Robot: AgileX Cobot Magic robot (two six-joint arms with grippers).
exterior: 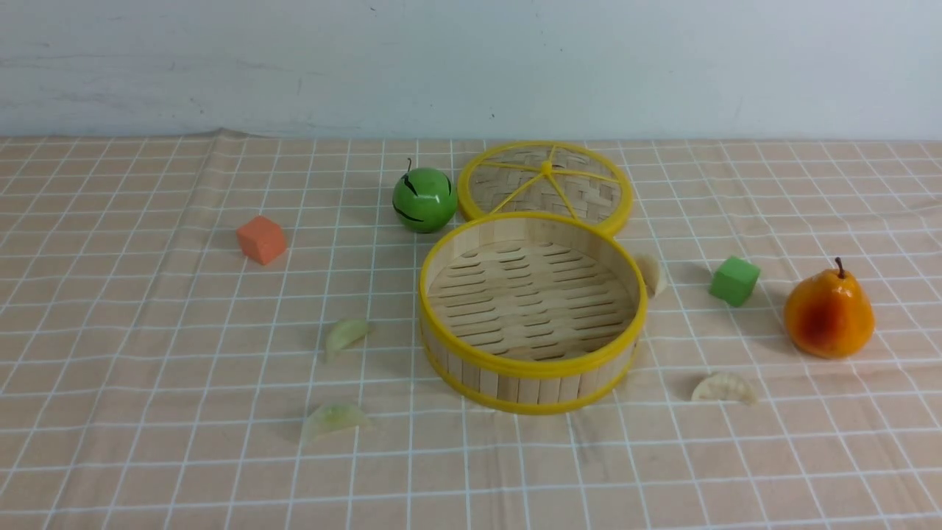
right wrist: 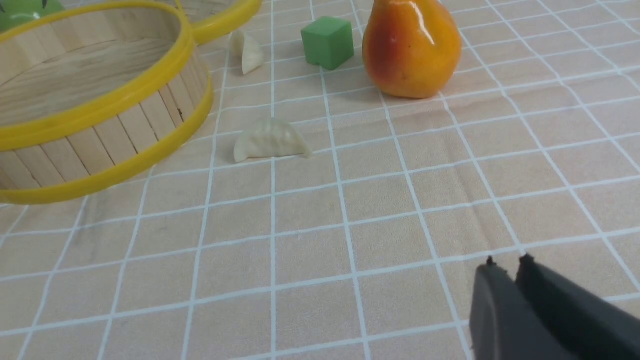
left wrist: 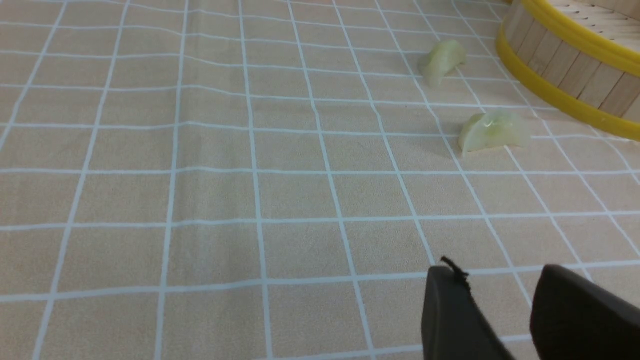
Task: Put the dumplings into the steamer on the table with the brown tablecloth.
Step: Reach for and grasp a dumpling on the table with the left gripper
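The round bamboo steamer [exterior: 530, 368] stands empty in the middle of the table, on the brown tablecloth [exterior: 147, 331]. Two pale green dumplings [exterior: 346, 335] [exterior: 335, 419] lie to its left. Two cream-white dumplings [exterior: 651, 274] [exterior: 723, 388] lie to its right. No arm shows in the front view. In the left wrist view my left gripper [left wrist: 500, 272] hovers open and empty over bare cloth, short of the green dumplings [left wrist: 492, 131] [left wrist: 442, 60] and the steamer [left wrist: 560, 65]. My right gripper [right wrist: 507, 262] has its fingers almost together, holding nothing, short of a white dumpling [right wrist: 270, 140].
The flat woven lid [exterior: 544, 184] lies behind the steamer, with a green toy watermelon beside it. An orange cube [exterior: 261, 239] sits at the left. A green cube [exterior: 734, 280] and an orange pear [exterior: 828, 313] stand at the right, near the white dumplings.
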